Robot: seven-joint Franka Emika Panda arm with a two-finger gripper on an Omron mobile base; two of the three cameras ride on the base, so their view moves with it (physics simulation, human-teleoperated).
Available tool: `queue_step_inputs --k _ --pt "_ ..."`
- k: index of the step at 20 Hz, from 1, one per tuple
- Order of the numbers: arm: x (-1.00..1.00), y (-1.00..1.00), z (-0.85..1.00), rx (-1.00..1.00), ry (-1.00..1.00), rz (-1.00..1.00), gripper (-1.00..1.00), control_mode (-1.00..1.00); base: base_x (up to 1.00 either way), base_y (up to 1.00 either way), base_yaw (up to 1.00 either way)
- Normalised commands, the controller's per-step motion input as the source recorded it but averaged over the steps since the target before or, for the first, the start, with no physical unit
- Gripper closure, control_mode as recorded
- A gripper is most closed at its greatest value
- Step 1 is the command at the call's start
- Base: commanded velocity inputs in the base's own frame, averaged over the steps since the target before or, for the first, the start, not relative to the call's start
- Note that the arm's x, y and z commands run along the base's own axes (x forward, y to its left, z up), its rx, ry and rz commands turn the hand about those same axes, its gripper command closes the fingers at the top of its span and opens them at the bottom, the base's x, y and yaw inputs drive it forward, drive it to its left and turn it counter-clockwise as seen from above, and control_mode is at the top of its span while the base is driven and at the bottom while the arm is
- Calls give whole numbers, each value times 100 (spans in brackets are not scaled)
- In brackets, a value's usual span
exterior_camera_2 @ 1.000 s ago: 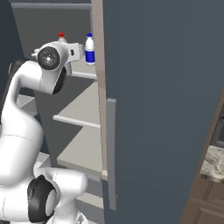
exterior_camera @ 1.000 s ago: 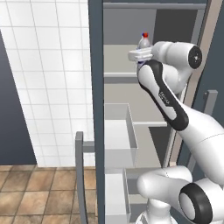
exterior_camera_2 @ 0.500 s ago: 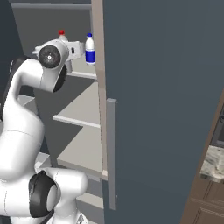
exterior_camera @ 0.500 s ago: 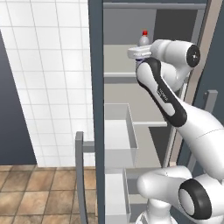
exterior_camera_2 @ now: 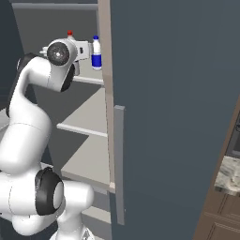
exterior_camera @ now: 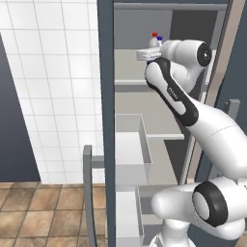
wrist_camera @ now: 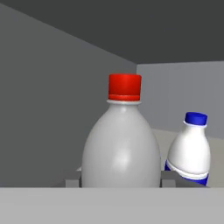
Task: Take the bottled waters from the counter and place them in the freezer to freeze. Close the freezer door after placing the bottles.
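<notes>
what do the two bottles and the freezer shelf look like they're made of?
Red-capped bottle: probably plastic, whitish and semi-glossy, with a soft highlight on its belly. Blue-capped bottle: same whitish plastic look, with a blue label band. Freezer shelf: flat matte pale grey, likely plastic or coated metal; the render leaves it open.

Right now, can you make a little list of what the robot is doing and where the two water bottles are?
place: inside the open freezer, at its upper shelf
red-capped bottle: upright, between the fingers of the gripper
blue-capped bottle: standing upright on the upper shelf, beside the red-capped one
gripper: shut on the red-capped bottle
freezer door: open
left to do: let go of the bottle, pull the arm out, close the door
</notes>
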Motion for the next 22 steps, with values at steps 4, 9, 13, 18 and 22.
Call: queue_step_inputs --k 4,9,13,18,22 --pt "33 5 0 0 0 0 100 -100 0 0 0" --pt "26 1 0 0 0 0 100 -100 0 0 0" --pt "12 3 -3 0 0 0 100 -100 0 0 0" --pt "0 2 -9 0 -4 0 100 -100 0 0 0" --pt "0 0 -13 0 -8 0 100 -100 0 0 0"
